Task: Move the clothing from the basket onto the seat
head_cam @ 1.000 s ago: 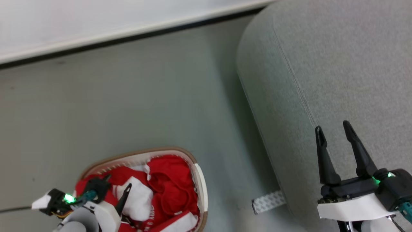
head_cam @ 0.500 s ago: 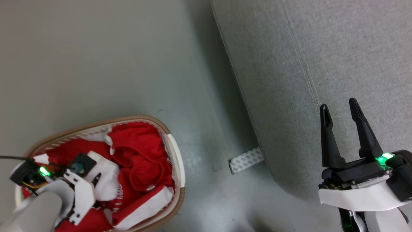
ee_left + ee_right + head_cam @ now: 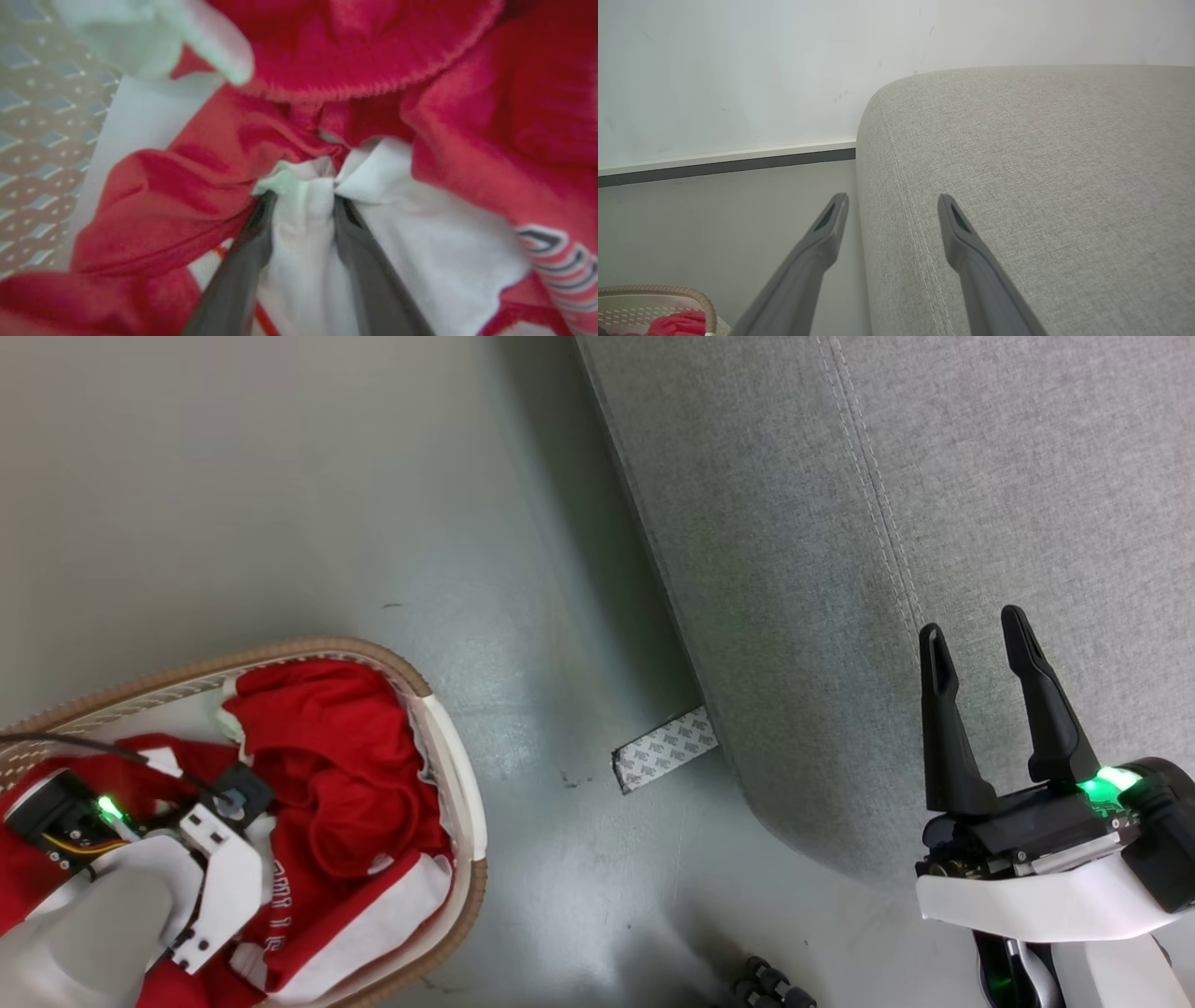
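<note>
My right gripper (image 3: 893, 199) hangs with fingers spread, over the grey seat (image 3: 1041, 186). The basket (image 3: 701, 299) holding red clothing (image 3: 677, 324) sits at lower left.

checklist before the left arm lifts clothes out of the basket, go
1. Left pincer shut on a white fold of the clothing: not yet, still closing.
2. How much clothing will come up with that fold: cannot tell.
3. Basket upright on the floor: ok.
4. Seat, visible top free for the drop: ok.
5. Right pincer open, holding nothing, away from the basket: ok.
</note>
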`<state>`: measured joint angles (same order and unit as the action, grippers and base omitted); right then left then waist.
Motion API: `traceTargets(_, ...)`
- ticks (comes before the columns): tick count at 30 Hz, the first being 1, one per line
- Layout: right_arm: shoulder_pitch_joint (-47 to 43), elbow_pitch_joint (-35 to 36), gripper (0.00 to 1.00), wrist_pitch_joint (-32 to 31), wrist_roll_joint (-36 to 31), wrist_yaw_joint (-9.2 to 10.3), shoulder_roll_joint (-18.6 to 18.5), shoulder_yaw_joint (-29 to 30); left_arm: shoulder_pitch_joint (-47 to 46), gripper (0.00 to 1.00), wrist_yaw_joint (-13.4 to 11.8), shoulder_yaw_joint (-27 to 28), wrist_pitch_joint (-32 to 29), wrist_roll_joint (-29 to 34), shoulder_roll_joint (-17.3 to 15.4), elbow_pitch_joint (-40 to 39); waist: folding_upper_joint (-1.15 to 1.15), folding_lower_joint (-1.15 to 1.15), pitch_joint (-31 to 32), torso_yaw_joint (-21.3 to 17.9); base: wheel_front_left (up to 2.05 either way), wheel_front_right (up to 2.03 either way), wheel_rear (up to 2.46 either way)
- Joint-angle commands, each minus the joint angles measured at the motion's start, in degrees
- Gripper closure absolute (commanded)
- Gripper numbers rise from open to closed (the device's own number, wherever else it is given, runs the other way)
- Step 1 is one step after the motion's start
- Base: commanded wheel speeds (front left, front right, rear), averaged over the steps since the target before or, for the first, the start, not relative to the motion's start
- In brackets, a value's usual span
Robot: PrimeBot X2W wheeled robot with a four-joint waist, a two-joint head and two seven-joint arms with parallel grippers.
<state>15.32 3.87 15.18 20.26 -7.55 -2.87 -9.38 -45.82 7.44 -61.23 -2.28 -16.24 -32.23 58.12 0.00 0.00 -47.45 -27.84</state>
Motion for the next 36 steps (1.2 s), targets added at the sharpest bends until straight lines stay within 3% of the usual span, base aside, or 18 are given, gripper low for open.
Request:
traceTargets(1, 0.95, 0.27, 0.00, -0.03, 0.20, 0.12, -0.03, -0.08, 0.17, 1.00, 0.05, -0.75, -0.39, -1.22, -0.13, 0.28, 0.00, 0.00, -0.09, -0.09, 0.00, 0.00, 0.00)
traceTargets(12, 1.10, -0.85, 0.00, -0.03, -1.85, 0.12, -0.05, 1.50, -1.10, 1.00, -0.05, -1.94, 4.65, -5.36, 3.13, 2.73, 0.00, 0.00, 4.95, 2.45, 0.00, 0.00, 0.00)
traceTargets(21, 0.66, -4.54, 0.00, -0.04, -7.27, 0.12, -0.09, 3.30, 2.37, 1.00, -1.00, -0.33, 13.54, -8.71, 11.36, 5.48, 0.00, 0.00, 18.65, 9.13, 0.00, 0.00, 0.00)
traceTargets(28, -1.95, -8.11, 0.00, -0.04, -10.23, 0.12, -0.11, 3.43, 6.16, 1.00, -1.17, 2.36, 16.97, -12.46, 16.47, 4.92, 0.00, 0.00, 30.05, 14.31, 0.00, 0.00, 0.00)
traceTargets(36, -5.58, -10.78, 0.00, -0.04, -11.14, 0.12, -0.10, 4.83, 9.31, 1.00, -1.77, 7.17, 17.43, -15.34, 18.63, -4.38, 0.00, 0.00, 39.25, 20.16, 0.00, 0.00, 0.00)
